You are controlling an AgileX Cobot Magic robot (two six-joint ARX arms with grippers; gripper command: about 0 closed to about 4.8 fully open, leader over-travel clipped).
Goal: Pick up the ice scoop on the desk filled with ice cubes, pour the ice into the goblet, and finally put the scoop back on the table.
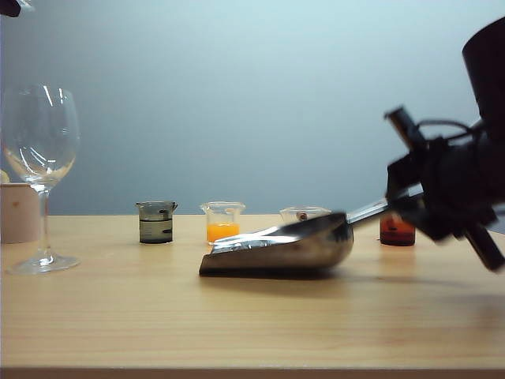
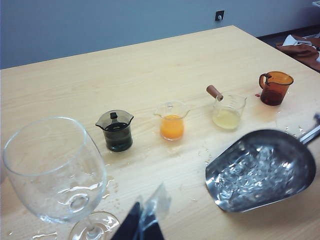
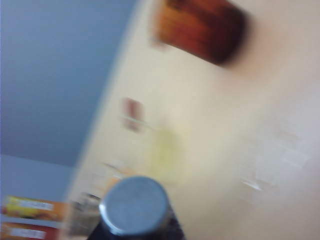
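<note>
The ice scoop lies on the table, its steel bowl heaped with ice cubes and its handle slanting up to the right. My right gripper is closed round that handle. The blurred right wrist view shows the handle's round end between the dark jaws. The goblet stands upright at the far left, holding no ice. My left gripper hovers higher than the goblet's rim, its fingers together and holding nothing. The scoop lies well to the side of it.
A row of small beakers stands behind the scoop: dark, orange, pale yellow and amber. A beige cup sits behind the goblet at the left edge. Water drops speckle the wood between goblet and scoop.
</note>
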